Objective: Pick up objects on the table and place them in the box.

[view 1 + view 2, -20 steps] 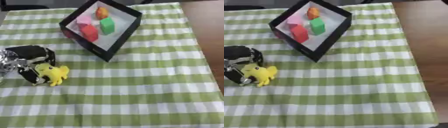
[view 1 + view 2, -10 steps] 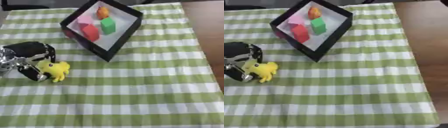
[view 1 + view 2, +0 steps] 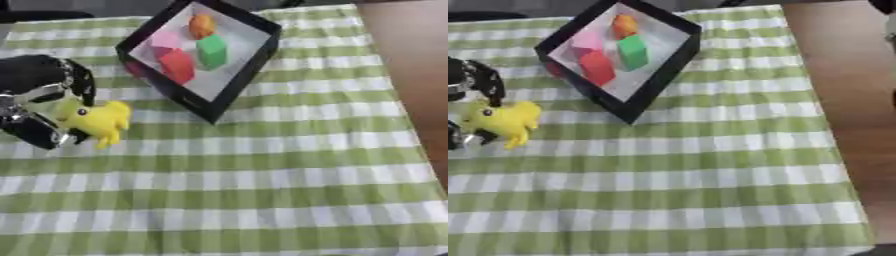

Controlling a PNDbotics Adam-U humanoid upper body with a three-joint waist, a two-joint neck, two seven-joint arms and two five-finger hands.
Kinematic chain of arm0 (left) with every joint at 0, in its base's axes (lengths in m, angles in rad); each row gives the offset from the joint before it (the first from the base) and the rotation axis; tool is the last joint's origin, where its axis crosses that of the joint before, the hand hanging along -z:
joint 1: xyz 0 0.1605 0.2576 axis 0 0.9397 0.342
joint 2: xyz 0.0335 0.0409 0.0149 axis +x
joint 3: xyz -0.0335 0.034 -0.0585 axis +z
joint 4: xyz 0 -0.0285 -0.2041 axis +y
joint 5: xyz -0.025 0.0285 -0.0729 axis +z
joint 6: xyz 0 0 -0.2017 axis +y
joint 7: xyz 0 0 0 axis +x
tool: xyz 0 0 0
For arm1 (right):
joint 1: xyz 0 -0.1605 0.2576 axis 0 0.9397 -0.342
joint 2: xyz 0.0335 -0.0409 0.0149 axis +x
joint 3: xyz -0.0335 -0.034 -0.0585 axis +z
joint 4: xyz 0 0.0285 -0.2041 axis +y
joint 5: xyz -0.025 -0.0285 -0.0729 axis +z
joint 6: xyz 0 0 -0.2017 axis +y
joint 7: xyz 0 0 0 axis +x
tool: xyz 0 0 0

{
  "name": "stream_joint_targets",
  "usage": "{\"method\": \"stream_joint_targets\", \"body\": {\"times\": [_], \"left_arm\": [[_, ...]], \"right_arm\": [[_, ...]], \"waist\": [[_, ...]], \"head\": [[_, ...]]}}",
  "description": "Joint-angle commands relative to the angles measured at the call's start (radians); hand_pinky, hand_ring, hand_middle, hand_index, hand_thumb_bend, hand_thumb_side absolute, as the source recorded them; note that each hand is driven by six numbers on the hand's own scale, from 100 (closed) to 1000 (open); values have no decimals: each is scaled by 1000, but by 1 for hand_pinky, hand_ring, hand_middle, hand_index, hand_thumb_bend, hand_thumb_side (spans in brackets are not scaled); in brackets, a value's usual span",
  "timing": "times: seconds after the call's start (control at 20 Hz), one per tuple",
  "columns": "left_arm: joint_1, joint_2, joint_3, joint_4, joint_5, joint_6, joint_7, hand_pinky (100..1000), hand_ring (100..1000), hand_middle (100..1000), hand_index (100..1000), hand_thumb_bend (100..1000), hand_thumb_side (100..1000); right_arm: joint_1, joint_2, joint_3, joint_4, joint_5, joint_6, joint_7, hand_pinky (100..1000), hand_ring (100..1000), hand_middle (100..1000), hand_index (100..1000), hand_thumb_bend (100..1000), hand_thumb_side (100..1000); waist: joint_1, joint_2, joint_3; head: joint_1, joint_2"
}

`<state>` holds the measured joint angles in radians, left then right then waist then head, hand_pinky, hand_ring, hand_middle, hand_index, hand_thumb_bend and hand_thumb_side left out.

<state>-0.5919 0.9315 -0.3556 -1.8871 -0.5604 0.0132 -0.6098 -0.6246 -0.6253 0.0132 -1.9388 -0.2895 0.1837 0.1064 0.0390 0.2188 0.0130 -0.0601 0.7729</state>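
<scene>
Left hand [image 3: 44, 107] curled round small yellow soft duck toy [image 3: 94, 120] at bench's left edge, black-walled white-floored box [image 3: 203, 52] lying up and right of it, just beside; right hand just showing at top right edge.

A green-and-white checked tablecloth [image 3: 262, 190] spread over a brown wooden table [image 3: 842, 90].

The cloth covers most of the view in wide green and white bands. Bare brown table surface shows along the right side, beyond the cloth's edge.
</scene>
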Motion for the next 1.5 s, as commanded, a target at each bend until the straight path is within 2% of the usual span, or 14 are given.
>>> {"method": "stream_joint_targets", "body": {"times": [0.05, 0.25, 0.45, 0.65, 1.1, 1.5], "left_arm": [[-45, 55, 25, -32, 42, 12, -12, 679, 649, 652, 500, 306, 100], [-142, 38, 8, 36, 73, 16, -20, 684, 645, 651, 496, 305, 100], [-185, 14, 0, 97, 69, 2, -11, 686, 644, 652, 490, 311, 100], [-273, -68, -11, 188, 22, 5, -42, 687, 645, 655, 487, 312, 100], [-503, -232, -31, 419, -89, 1, -85, 673, 641, 651, 464, 337, 100], [-574, -336, 17, 616, -178, -85, -54, 679, 631, 650, 461, 287, 100]], "right_arm": [[-15, -31, -9, -3, 5, -4, -1, 914, 671, 663, 785, 100, 287], [-19, -32, -7, -3, 4, -5, 0, 914, 671, 663, 785, 100, 284], [-23, -31, -4, -4, 3, -6, 1, 913, 671, 663, 785, 100, 278], [-39, -23, 7, -4, 0, -3, 10, 913, 671, 663, 785, 100, 279], [-62, -18, 10, -4, -1, 0, 16, 913, 671, 663, 785, 100, 278], [-99, -1, 19, -12, -6, 2, 24, 913, 671, 663, 785, 100, 276]], "waist": [[7, -24, -3], [11, -28, -8], [14, -32, -16], [26, -34, -48], [29, -15, -67], [37, 2, -118]], "head": [[-9, -3], [-11, -3], [-4, -3], [19, -3], [34, -3], [60, -13]]}}
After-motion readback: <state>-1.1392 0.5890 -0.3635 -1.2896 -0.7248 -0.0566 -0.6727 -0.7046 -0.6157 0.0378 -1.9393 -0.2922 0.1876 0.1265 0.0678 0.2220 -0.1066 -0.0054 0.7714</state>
